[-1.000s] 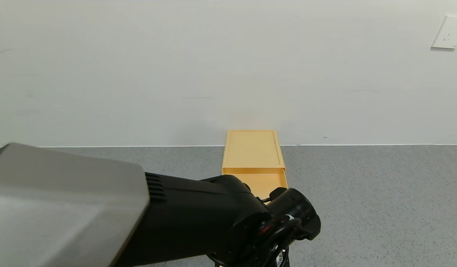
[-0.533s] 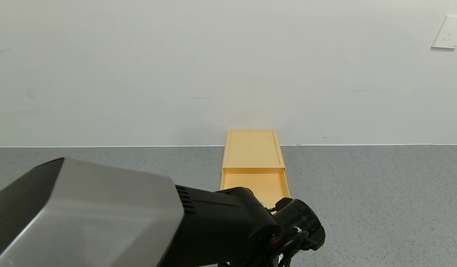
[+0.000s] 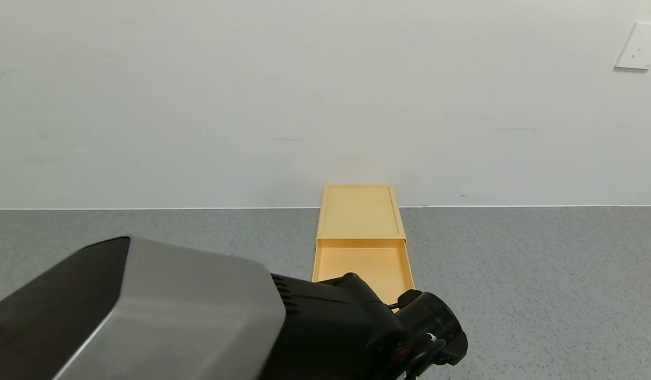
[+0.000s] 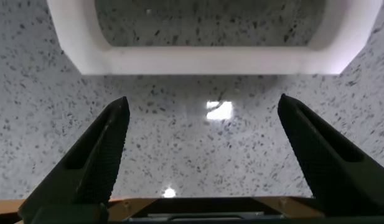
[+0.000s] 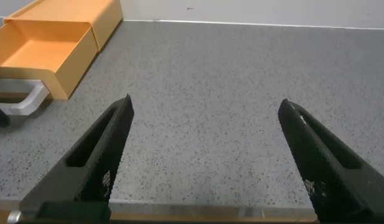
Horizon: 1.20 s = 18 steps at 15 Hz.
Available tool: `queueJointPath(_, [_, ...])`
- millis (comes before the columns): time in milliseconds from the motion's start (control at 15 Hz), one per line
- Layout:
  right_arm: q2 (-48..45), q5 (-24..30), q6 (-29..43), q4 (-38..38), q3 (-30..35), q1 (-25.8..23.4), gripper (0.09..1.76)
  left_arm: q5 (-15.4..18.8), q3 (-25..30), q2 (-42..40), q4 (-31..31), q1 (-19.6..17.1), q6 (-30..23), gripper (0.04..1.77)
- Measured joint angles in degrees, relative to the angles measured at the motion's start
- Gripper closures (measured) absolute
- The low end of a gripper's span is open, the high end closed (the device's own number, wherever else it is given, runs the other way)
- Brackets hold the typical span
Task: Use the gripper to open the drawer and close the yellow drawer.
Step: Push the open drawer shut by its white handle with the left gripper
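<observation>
The yellow drawer (image 3: pixel 365 266) stands pulled out of its flat yellow casing (image 3: pixel 360 211) at the back wall. My left arm (image 3: pixel 325 332) reaches across the front and hides the drawer's front end, its handle and my left gripper in the head view. In the left wrist view my left gripper (image 4: pixel 204 106) is open and empty, low over the counter, with the white loop handle (image 4: pixel 210 59) just beyond its fingertips. My right gripper (image 5: pixel 207 102) is open and empty, off to the drawer's side. The right wrist view shows the open drawer (image 5: pixel 45 50) and its handle (image 5: pixel 27 99).
The grey speckled counter (image 3: pixel 541 274) runs out wide on both sides of the casing. A white wall rises right behind it, with a socket plate (image 3: pixel 640 46) at the upper right. My right arm does not show in the head view.
My left arm has come down a little. The drawer stands as far out of its casing as before.
</observation>
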<state>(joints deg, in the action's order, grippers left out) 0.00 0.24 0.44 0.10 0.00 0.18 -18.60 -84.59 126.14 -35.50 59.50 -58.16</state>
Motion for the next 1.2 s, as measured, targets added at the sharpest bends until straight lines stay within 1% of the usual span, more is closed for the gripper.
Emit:
queueJointPath(133, [0.0, 0.0, 0.0, 0.0, 0.0, 0.02, 0.14, -0.85, 0.06, 0.21, 1.11, 0.0, -0.02, 0.09])
queueJointPath(600, [0.0, -0.02, 0.0, 0.0, 0.0, 0.02, 0.14, -3.3, -0.55, 0.52, 1.33, -0.38, 0.56, 0.09])
queueJointPath(800, [0.0, 0.0, 0.0, 0.0, 0.0, 0.02, 0.14, -4.0, -0.63, 0.79, 3.01, -0.68, 1.05, 0.09])
queueJointPath(1200, [0.0, 0.0, 0.0, 0.0, 0.0, 0.02, 0.14, -4.74, -0.96, 1.15, 3.5, -1.54, 2.76, 0.09])
